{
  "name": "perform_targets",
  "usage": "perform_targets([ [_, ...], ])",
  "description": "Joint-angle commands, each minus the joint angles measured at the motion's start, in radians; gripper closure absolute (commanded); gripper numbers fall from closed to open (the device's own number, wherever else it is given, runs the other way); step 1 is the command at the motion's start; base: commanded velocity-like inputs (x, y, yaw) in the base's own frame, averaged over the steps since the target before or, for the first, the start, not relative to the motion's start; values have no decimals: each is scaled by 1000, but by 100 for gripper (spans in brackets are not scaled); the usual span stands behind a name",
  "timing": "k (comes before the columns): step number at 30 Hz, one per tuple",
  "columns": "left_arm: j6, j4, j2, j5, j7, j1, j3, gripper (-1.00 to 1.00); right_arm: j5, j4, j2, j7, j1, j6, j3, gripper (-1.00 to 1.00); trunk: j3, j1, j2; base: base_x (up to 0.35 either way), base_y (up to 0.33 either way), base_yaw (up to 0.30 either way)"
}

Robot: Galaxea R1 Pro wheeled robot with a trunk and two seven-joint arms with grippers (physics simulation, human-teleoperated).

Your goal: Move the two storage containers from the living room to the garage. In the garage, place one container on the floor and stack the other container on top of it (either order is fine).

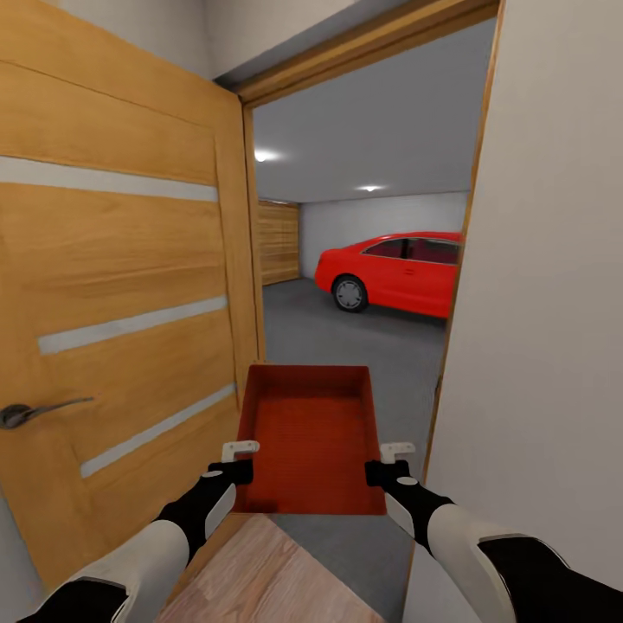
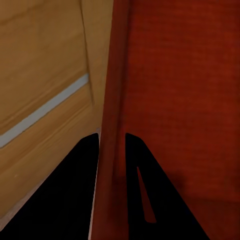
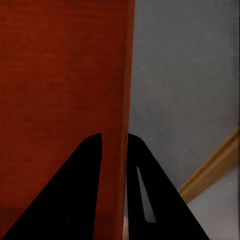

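I hold one orange-red open-topped storage container [image 1: 311, 437] out in front of me, level, in the doorway to the garage. My left gripper [image 1: 240, 452] is shut on its left wall [image 2: 112, 100], one finger on each side. My right gripper [image 1: 396, 453] is shut on its right wall [image 3: 125, 100] in the same way. Beyond the doorway lies the garage's dark grey floor [image 1: 363, 342], with pale grey walls and ceiling lights. The container is empty.
An open wooden door [image 1: 112, 285] with a lever handle [image 1: 39, 411] stands close on my left. A pale wall [image 1: 554, 285] and door frame [image 1: 450, 329] stand close on my right. A red car [image 1: 394, 272] is parked at the garage's far right. Light wood planks [image 1: 268, 575] lie under me.
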Motion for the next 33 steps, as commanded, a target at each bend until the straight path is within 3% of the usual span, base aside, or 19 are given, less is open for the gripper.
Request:
perform_targets([
  [1,-42,-6,2,-13,73,-1,23,100,-14,4,-42,-8,-1,-4,-25,100,-2,1,-1,295,186,-282],
  [19,-42,-6,2,-13,72,-1,23,100,-14,4,-43,-8,-1,-4,-25,100,-2,1,-1,299,177,-264],
  [33,-42,-6,1,-13,72,-1,23,100,-15,3,-43,-8,-1,-5,-25,100,-2,1,-1,300,211,-53],
])
